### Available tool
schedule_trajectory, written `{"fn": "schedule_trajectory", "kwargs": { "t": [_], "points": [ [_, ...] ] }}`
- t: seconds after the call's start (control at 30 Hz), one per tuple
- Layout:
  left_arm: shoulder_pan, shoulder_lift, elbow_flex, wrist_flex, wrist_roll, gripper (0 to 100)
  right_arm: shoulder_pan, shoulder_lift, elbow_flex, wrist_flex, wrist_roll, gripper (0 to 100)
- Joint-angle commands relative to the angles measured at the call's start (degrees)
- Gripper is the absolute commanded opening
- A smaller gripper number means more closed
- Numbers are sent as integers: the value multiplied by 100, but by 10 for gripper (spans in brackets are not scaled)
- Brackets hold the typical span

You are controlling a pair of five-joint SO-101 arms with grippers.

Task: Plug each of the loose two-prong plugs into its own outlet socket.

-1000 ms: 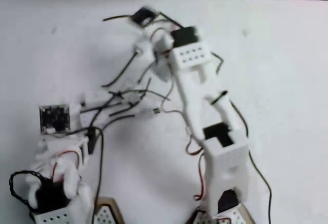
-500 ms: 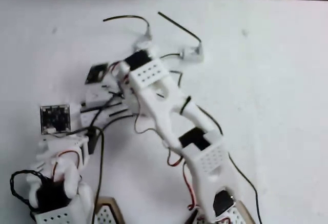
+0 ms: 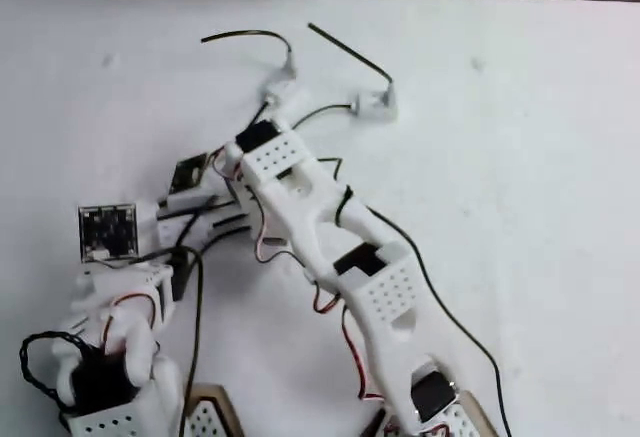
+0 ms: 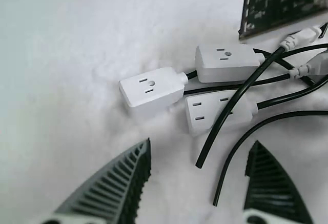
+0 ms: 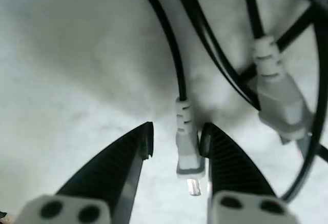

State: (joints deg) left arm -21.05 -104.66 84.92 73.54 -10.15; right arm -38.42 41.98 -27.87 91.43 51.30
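Lying between parted jaws of the right tool [image 5: 177, 131] — a white plug [image 5: 188, 155], close against one jaw.

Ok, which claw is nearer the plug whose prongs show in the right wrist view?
Right. The right claw straddles the plug, open; the left claw sits open, farther off, before the outlet sockets.

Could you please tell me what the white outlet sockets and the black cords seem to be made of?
White block-shaped outlet sockets: likely moulded plastic, matte and smooth, with rounded edges and cut slots. Thin black cords: probably rubber or vinyl sheathing, faintly glossy, bending in loose curves.
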Motion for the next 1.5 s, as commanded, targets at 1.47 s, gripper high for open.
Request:
{"fn": "schedule_trajectory", "kwargs": {
  "t": [1.47],
  "points": [
    [13,22,-624,-44,0,301,505,-1921,554,664,-923,17]
  ]
}}
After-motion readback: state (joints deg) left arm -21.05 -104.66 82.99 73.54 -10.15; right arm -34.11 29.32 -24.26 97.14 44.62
